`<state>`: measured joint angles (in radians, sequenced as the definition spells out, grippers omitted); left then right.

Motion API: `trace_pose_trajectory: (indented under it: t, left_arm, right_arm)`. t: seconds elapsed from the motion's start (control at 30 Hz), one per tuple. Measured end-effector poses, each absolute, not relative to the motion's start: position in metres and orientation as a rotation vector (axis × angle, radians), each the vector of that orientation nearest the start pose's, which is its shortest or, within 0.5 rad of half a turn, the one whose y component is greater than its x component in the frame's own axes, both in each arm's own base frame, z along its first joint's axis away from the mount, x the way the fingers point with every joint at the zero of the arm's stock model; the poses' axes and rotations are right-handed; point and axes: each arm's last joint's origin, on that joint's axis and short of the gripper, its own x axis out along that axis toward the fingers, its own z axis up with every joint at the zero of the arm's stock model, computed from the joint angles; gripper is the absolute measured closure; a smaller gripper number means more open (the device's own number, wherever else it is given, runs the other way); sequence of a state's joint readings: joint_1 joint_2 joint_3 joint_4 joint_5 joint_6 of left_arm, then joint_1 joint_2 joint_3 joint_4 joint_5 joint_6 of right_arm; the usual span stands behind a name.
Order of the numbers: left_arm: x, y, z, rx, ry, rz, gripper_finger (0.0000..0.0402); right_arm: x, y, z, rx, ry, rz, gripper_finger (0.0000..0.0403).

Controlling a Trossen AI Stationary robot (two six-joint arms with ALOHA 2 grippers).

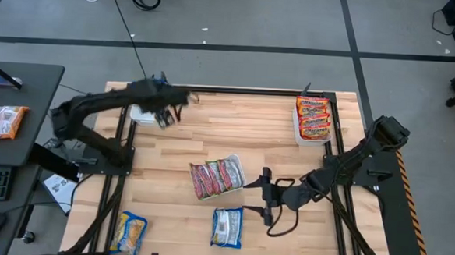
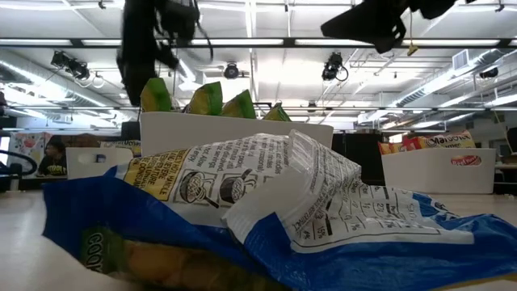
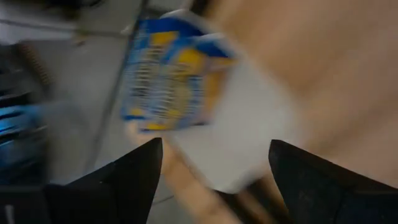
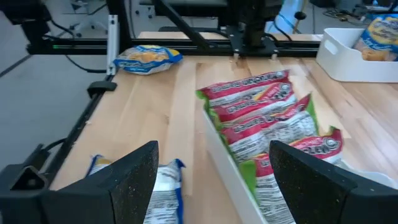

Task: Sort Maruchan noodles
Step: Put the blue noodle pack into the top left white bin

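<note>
Maruchan noodles lie in several places. Red-and-green packets (image 1: pixel 217 176) (image 4: pixel 267 124) fill a white tray at mid-table. Orange packets (image 1: pixel 314 116) fill a white tray (image 1: pixel 299 133) at the far right. A blue-white packet (image 1: pixel 228 227) (image 4: pixel 165 180) and a blue-yellow one (image 1: pixel 128 233) (image 4: pixel 148 58) lie flat on the wood near the front edge. My left gripper (image 1: pixel 166 115) (image 3: pixel 214 168) hangs open above a far-left white tray (image 3: pixel 249 137) that holds two blue-yellow packets (image 3: pixel 165 71). My right gripper (image 1: pixel 267 194) (image 4: pixel 214 180) stands open just right of the middle tray, above the table.
Black frame rails (image 1: pixel 121 149) run along the table's left and right sides. A dark desk (image 1: pixel 26 93) to the left carries more packets (image 1: pixel 1 122) and a keyboard. Bare wood lies between the trays at the far middle.
</note>
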<state>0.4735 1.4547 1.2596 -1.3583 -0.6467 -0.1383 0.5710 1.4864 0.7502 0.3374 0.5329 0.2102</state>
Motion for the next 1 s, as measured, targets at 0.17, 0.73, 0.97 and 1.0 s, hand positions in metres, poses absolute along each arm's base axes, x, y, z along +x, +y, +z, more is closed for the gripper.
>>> trace_pose_trajectory:
  t: [0.17, 0.73, 0.97, 1.0]
  left_arm:
    - [0.207, 0.037, 0.315, -0.185, 1.265, 0.783, 0.0107]
    - [0.198, -0.211, 0.252, -0.653, 1.421, 0.427, 0.0107]
    - [0.168, -0.26, 0.2, -0.628, 1.804, 0.605, 0.0107]
    - [0.165, -0.264, 0.195, -0.621, 1.826, 0.62, 0.0107]
  right_arm:
    - [0.258, 0.163, 0.211, -0.002, 0.337, 0.042, 0.0092]
    - [0.228, 0.199, 0.205, 0.036, 0.403, 0.167, 0.0092]
    - [0.21, 0.218, 0.205, 0.04, 0.402, 0.236, 0.0092]
    - [0.207, 0.22, 0.205, 0.044, 0.399, 0.233, 0.0092]
